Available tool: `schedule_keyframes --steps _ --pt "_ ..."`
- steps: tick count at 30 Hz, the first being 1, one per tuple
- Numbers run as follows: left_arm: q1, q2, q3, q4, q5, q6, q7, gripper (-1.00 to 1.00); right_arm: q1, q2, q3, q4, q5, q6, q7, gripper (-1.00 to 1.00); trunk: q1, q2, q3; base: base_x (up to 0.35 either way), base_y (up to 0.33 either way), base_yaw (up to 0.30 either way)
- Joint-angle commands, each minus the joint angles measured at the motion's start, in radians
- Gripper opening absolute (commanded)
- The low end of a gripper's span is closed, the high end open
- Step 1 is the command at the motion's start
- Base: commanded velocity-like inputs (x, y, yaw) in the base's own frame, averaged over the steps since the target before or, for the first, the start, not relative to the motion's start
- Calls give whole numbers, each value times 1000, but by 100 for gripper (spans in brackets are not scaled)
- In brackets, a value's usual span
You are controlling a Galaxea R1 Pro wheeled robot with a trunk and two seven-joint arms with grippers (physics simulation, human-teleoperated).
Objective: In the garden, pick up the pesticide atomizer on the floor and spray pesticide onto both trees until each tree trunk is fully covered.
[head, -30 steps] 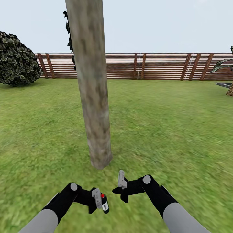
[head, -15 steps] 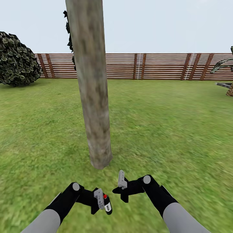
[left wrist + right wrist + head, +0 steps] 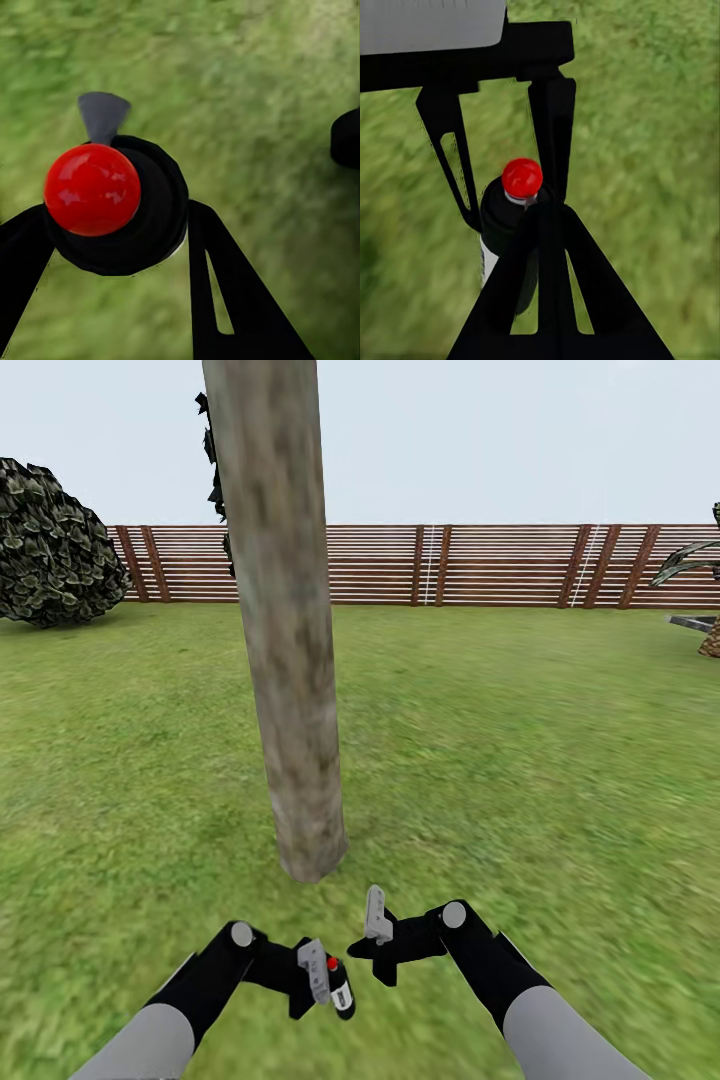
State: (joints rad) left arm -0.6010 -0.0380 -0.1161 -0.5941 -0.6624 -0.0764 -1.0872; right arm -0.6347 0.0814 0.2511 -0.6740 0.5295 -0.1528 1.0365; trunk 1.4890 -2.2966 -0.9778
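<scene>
The tree trunk (image 3: 285, 620) rises out of the top of the head view, its crown cut off; dark foliage peeks from behind its left edge, and a palm (image 3: 700, 600) is clipped by the right border. On the lawn (image 3: 520, 760) before the slatted fence (image 3: 480, 565), both forearms angle inward, wrists bent toward each other just short of the trunk's base. The left pincer (image 3: 322, 982) is closed on the pesticide atomizer (image 3: 340, 990), its fingers (image 3: 225, 300) pressed against the dark bottle's sides, red cap (image 3: 92, 190) up and a grey nozzle tab beside it. The right pincer (image 3: 376, 925) hangs just beside it, one pale finger raised; it is closed, as the right wrist view shows its dark fingertips meeting, overlapping the bottle (image 3: 510, 225). A rounded bush (image 3: 50, 550) stands at far left.
</scene>
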Motion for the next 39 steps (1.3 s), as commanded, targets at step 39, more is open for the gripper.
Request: schedule_keyframes --steps 39 --pt "-2 -19 3 -10 -2 -8 -5 -100 0 0 -1 1 12 -10 -1 -100 0 0 -1 0 0 0"
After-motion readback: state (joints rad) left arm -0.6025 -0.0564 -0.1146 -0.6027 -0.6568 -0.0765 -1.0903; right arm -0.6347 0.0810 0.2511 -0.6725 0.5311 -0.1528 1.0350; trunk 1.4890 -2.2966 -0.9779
